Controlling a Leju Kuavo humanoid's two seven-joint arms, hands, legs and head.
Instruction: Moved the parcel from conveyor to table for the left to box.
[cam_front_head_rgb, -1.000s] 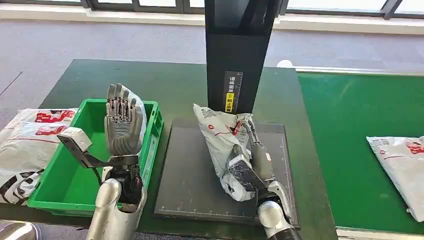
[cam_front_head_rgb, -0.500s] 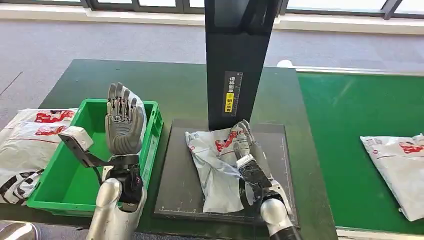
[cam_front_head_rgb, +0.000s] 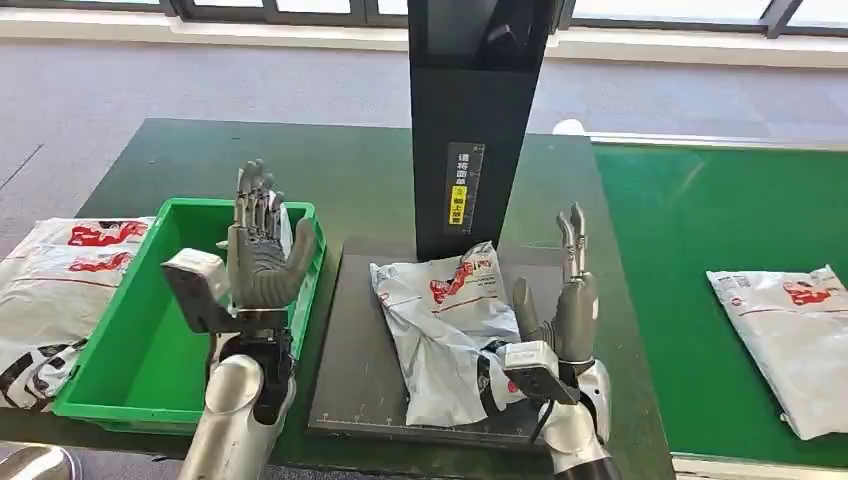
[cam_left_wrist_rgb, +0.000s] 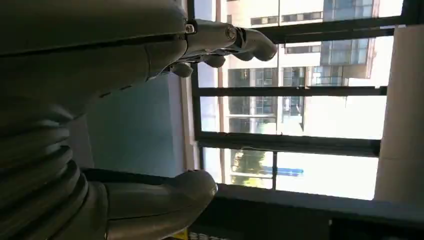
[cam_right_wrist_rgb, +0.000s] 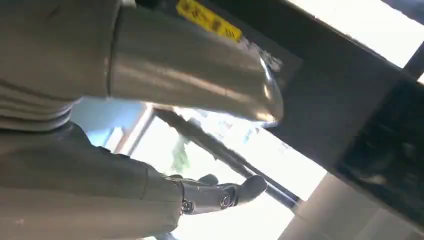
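Right hand lifts off the parcel

Released since half a second ago, the right hand (cam_front_head_rgb: 568, 300) now stands upright beside the parcel (cam_front_head_rgb: 445, 330), fingers (cam_front_head_rgb: 572, 235) straight and apart, holding nothing. That parcel lies flat on the black platform (cam_front_head_rgb: 355, 370). Over the green bin (cam_front_head_rgb: 140, 360), the left hand (cam_front_head_rgb: 262, 255) is raised, spread, empty. Wrist views face windows (cam_left_wrist_rgb: 290, 115).

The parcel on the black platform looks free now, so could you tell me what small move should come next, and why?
Probably the left hand, open and raised over the green bin, should reach across to the parcel. It lies flat on the black platform, and the right hand is open beside it.
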